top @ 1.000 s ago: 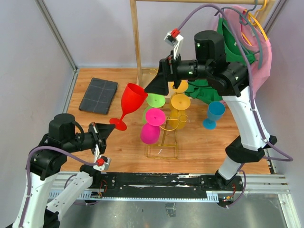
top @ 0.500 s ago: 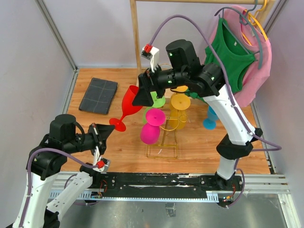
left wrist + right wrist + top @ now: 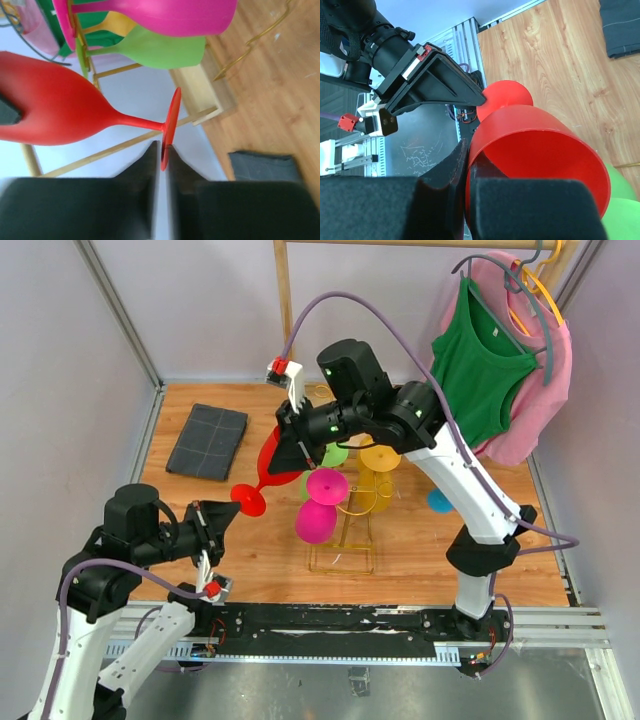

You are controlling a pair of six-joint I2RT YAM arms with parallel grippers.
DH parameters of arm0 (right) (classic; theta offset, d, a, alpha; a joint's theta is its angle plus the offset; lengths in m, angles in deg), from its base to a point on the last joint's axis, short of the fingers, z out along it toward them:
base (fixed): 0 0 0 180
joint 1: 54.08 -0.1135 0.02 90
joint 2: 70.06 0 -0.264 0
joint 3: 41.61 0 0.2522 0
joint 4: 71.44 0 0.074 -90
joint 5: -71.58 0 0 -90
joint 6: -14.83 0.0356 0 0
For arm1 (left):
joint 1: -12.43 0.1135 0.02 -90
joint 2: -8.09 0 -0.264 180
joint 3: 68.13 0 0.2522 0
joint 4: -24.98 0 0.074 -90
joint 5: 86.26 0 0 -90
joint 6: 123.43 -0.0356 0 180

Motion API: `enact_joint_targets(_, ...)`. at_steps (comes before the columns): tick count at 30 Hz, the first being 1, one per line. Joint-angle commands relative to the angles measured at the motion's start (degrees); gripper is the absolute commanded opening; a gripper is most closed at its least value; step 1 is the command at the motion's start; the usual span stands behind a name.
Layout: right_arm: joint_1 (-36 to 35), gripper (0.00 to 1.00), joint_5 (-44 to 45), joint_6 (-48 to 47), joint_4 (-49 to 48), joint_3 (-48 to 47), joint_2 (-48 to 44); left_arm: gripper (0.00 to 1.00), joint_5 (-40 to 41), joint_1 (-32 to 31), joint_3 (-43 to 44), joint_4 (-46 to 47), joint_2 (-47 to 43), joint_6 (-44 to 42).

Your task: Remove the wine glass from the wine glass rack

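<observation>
Left tool (image 3: 161, 151): the jaws are almost fully closed and pinch the thin edge of the foot of the red wine glass (image 3: 55, 107).
Right tool (image 3: 468, 158): it is closed to a narrow gap with the bowl wall clamped at the rim, one finger inside and one outside.
Red wine glass: it hangs tilted in the air above the bench (image 3: 420, 550), just left of the wine glass rack (image 3: 348, 536) and off its holders, with the foot low and to the left.
Step in hand: you appear to be carrying the freed glass away, or passing it between arms.
How to do it well: with both ends held, don't drive the arms apart or twist one against the other. Let one tool go before the other travels. The left pinch on the foot's edge looks slight, so expect the glass to pivot if that tool carries it alone.
Clearance: the bowl sits near the green glass (image 3: 328, 452) and the magenta glass (image 3: 318, 518), so draw it leftward, away from them.
Left arm: it is folded low, with the forearm level and pointing right.
Right arm: it rises from its base, then reaches left over the rack with the wrist tipped downward.
</observation>
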Motion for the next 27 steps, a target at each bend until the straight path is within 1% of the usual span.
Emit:
enact_joint_targets(1,0.0,0.01,0.0,0.0,-3.4,-0.1,-2.7,0.31,0.5,-0.3,-2.5,8.5,-3.1,2.8)
enact_joint_targets(3,0.3,0.01,0.5,1.1,-5.3,-0.8,-4.0,0.74,2.0,-0.2,-3.9,14.0,-3.9,6.2)
enact_joint_targets(4,0.6,0.01,1.1,1.7,-6.2,-1.4,-4.8,0.89,2.7,-0.2,-4.5,17.1,-4.1,9.4)
enact_joint_targets(5,1.1,0.01,2.2,2.0,-7.1,-2.0,-5.7,0.97,4.1,-0.2,-4.9,20.6,-4.1,12.4)
enact_joint_targets(6,1.8,0.01,3.2,2.2,-7.9,-2.4,-6.8,0.99,5.3,-0.2,-5.2,24.1,-4.1,15.4)
enact_joint_targets(8,3.9,0.01,7.1,2.1,-9.5,-2.3,-9.7,0.99,7.8,-0.2,-6.0,31.7,-3.9,21.6)
enact_joint_targets(9,5.3,0.01,9.8,1.3,-9.9,-1.7,-12.3,0.99,9.2,-0.3,-6.8,35.6,-3.9,26.3)
enact_joint_targets(10,6.9,0.01,13.4,0.6,-10.1,-0.8,-14.5,0.99,10.4,-0.2,-7.5,39.9,-3.9,29.7)
enact_joint_targets(11,8.7,0.0,18.9,-0.2,-10.0,0.3,-16.7,0.99,11.7,-0.2,-7.8,43.2,-3.6,32.3)
enact_joint_targets(13,14.1,0.0,25.8,-0.9,-9.7,3.3,-21.8,0.99,14.0,-0.2,-7.8,47.1,-2.7,36.4)
enact_joint_targets(15,20.5,0.01,33.4,-2.6,-9.9,6.4,-27.2,0.99,16.3,-0.2,-7.7,49.9,-1.8,40.2)
enact_joint_targets(17,22.7,0.01,42.9,-6.2,-10.0,8.4,-31.9,0.99,18.2,-0.2,-7.5,51.1,-0.7,42.5)
enact_joint_targets(19,22.8,0.01,52.5,-9.6,-9.5,9.1,-35.5,0.99,19.2,-0.2,-7.3,51.5,0.0,44.5)
enact_joint_targets(22,22.9,0.0,63.8,-11.7,-6.4,10.0,-39.4,0.99,19.5,-0.2,-7.6,51.8,0.5,46.0)
enact_joint_targets(23,22.8,0.01,67.4,-11.3,-4.6,10.5,-40.6,0.99,19.5,-0.2,-8.0,52.1,0.6,46.2)
enact_joint_targets(26,22.8,0.01,74.5,-7.8,2.0,14.4,-43.8,0.99,19.3,-0.2,-8.7,52.6,1.2,46.7)
enact_joint_targets(27,22.8,0.01,75.2,-6.3,4.7,15.9,-44.3,0.99,19.4,-0.2,-8.6,52.6,1.4,47.0)
